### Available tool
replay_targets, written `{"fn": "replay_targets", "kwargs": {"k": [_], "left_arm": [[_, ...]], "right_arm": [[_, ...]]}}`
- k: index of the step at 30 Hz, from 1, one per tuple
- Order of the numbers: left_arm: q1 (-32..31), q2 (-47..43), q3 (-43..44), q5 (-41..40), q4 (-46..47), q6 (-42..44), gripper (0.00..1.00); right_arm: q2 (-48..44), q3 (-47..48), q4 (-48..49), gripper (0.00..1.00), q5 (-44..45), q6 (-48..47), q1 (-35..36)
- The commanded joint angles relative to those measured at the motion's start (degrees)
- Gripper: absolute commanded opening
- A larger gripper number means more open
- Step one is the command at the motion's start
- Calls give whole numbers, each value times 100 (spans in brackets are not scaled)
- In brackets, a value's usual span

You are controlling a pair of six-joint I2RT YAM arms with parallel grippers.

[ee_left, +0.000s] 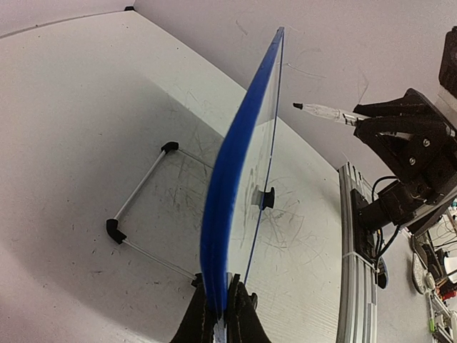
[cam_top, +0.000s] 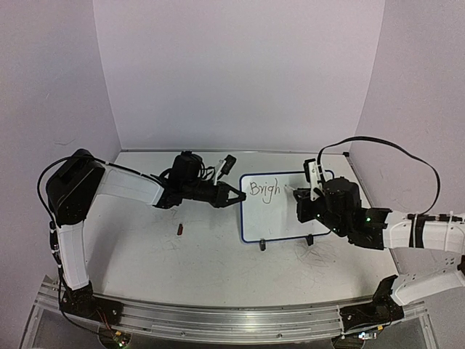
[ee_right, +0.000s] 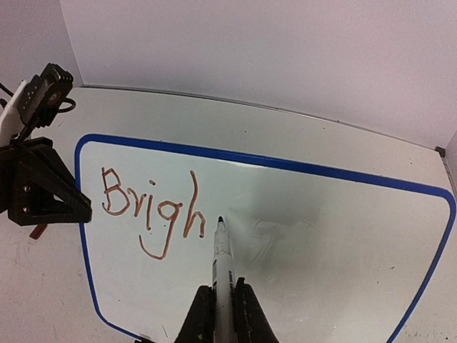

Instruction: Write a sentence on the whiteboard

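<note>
**Visitor:** What am I looking at here?

**Onlooker:** Two robot arms, mid-word. The whiteboard [cam_top: 280,207] stands propped on its black feet [cam_top: 262,245] on the table [cam_top: 145,254], between the two arms. The left gripper [ee_left: 223,304] is pinched tight on the board's left edge, blue frame between its fingers, steadying it.

**Visitor:** And the one doing the writing?

**Onlooker:** That's the right gripper [ee_right: 223,300], at the board's right-hand side, clamped shut around a marker [ee_right: 223,257]. The nib points at the board face just right of the last letter. I can't tell from here whether it is touching the surface or a hair off it.

**Visitor:** How much is down?

**Onlooker:** Five letters, "Brigh" [ee_right: 153,207], in the board's upper left corner. I'd judge that as the front of a longer word. The rest of the word and whatever follows in the sentence are not yet written. All of the board to the right of the letters and below them is bare, so there's room.

**Visitor:** Anything else about?

**Onlooker:** A small reddish-dark piece [cam_top: 179,230] lies on the table well to the left of the board. It may be the marker's cap, but it's too small to say.
</note>
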Motion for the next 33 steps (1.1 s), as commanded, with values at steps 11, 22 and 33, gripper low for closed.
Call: {"fn": "replay_targets", "kwargs": {"k": [11, 22, 33], "left_arm": [[-68, 138, 67, -663, -710, 284, 0], [-77, 146, 103, -657, -753, 317, 0], [-85, 129, 131, -683, -801, 351, 0]], "right_arm": [[332, 429, 429, 0, 224, 35, -100], [508, 505, 516, 0, 234, -8, -125], [434, 268, 305, 0, 215, 194, -125]]}}
